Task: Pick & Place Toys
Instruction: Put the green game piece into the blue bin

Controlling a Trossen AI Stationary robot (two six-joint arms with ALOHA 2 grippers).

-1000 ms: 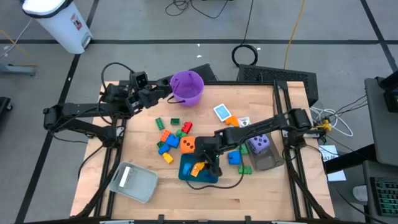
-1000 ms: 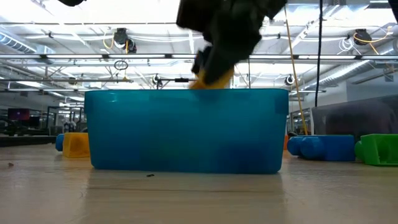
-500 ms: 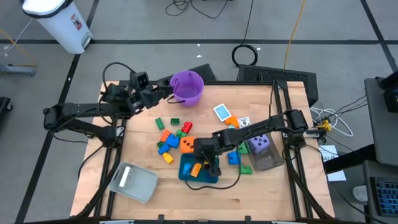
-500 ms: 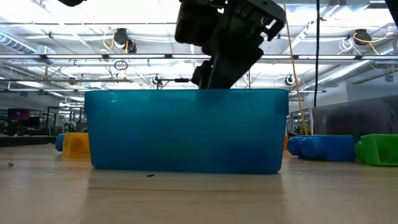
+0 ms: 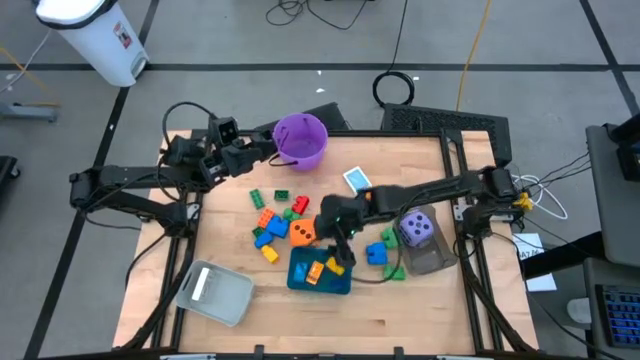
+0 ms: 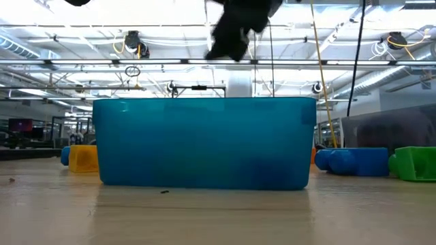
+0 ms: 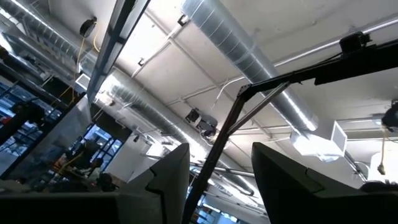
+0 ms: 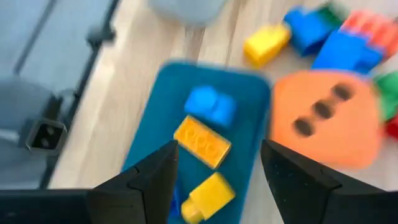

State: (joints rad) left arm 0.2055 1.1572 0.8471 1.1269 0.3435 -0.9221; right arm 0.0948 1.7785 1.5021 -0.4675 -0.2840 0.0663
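Observation:
My right gripper (image 5: pixel 337 254) (image 8: pixel 217 155) hangs open above the teal tray (image 5: pixel 300 280) (image 6: pixel 204 143), fingers slanting down, nothing between them. In the tray lie a blue brick (image 8: pixel 210 104), an orange brick (image 8: pixel 201 141) and a yellow brick (image 8: pixel 208 196). An orange die (image 5: pixel 301 232) (image 8: pixel 323 121) sits on the table just beyond the tray. A purple die (image 5: pixel 417 228) rests in the grey tray (image 5: pixel 432 260). Loose bricks (image 5: pixel 268 226) lie at the table's middle. My left gripper (image 5: pixel 268 146) (image 7: pixel 221 180) waits raised beside the purple bucket (image 5: pixel 300 138), tilted upward, fingers apart.
Two small cards (image 5: pixel 357 180) (image 5: pixel 392 197) lie at the far right of the middle. A blue brick (image 5: pixel 375 253) and a green brick (image 5: pixel 393 270) lie between the teal and grey trays. A clear tray (image 5: pixel 215 292) stands at the near left corner.
My right gripper has opened and let go of a yellow brick, which has dropped into the teal tray. It has then risen clear of the tray and drawn back a little toward the table's far edge.

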